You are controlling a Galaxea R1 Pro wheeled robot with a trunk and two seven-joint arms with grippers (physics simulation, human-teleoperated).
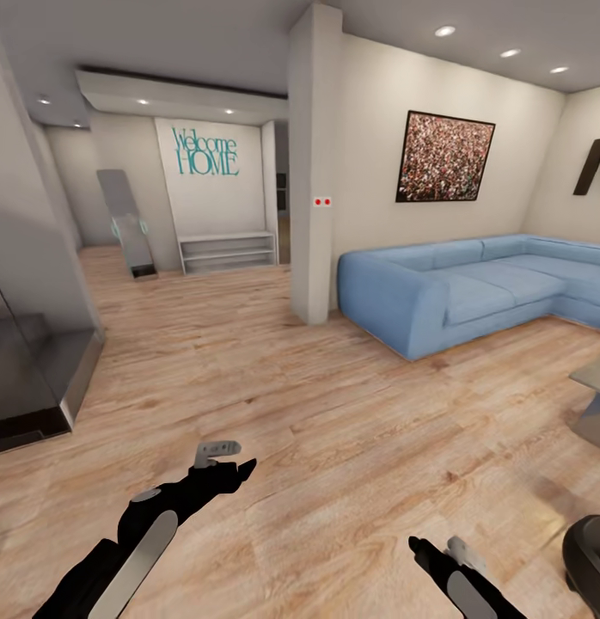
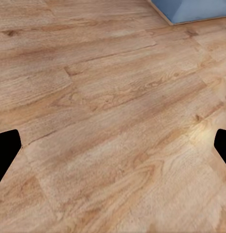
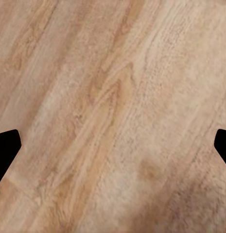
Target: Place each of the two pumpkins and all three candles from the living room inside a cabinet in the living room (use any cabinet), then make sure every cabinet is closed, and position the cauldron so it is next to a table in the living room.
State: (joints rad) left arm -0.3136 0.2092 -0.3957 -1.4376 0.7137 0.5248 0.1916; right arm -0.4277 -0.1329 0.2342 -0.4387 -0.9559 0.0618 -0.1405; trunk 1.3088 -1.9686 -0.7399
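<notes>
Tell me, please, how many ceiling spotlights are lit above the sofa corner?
3: ceiling spotlights in a row above the blue corner sofa, at and. More may lie beyond the frame.

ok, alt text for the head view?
Living room with wood-plank floor, a blue corner sofa at right and a "Welcome HOME" wall sign behind. Both black arms reach in at the bottom: left tool, right tool, both empty.

Setting: home living room, simulator render. Evidence: blue corner sofa (image 1: 480, 288) ahead and right of the tools; light wood-plank floor (image 1: 274, 404) beneath them; framed picture (image 1: 443, 157); "Welcome HOME" lettering (image 1: 205, 151) on far wall; recessed ceiling lights (image 1: 444, 31).
</notes>
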